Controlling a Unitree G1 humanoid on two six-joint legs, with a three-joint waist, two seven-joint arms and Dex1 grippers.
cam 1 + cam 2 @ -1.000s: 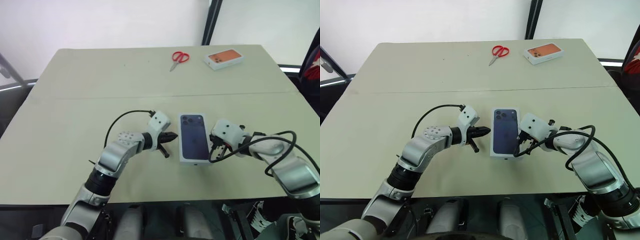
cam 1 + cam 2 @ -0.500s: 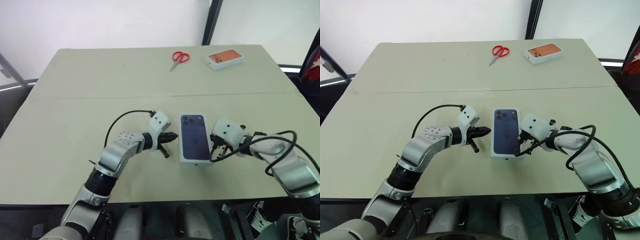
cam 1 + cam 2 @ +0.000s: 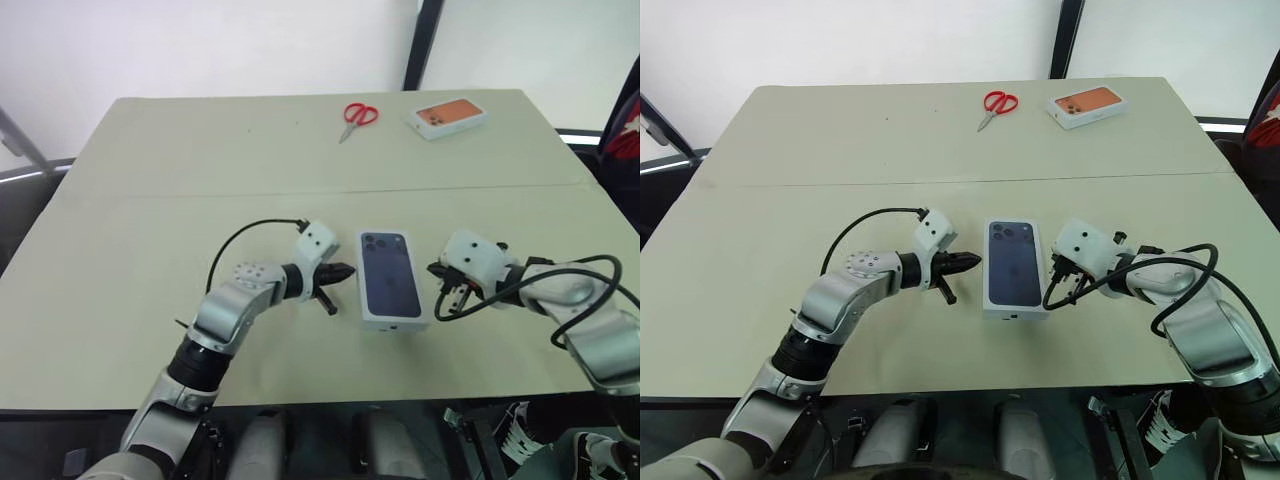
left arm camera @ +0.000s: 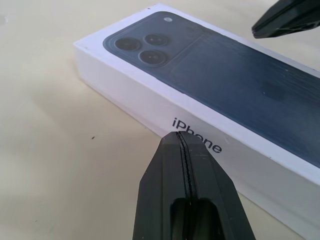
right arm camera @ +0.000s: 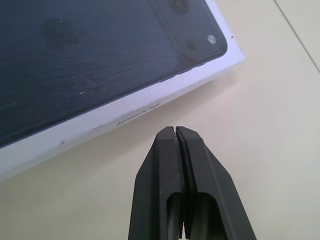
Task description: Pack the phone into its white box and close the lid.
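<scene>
White lid [image 3: 1015, 264]: closed on its box, lying mid-table between your grippers.
Right gripper [image 3: 1051, 283]: fingers pressed together, just drawn back off the lid.
Left gripper [image 3: 972, 261]: pinched empty, beside it.
Meaning: packing looks finished.

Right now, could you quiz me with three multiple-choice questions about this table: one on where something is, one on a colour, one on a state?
1. Where are the scissors?
A. at the table's far side
B. on the lid
C. in a gripper

2. What colour are their handles?
A. blue
B. red
C. green

3. How does the lid sit?
A. leaning upright
B. closed flat on its box
C. upside down

Answers: 1 A, they lie near the orange-picture box. 2 B, plainly red. 3 B, printed face up between the shut left gripper and right gripper.
</scene>
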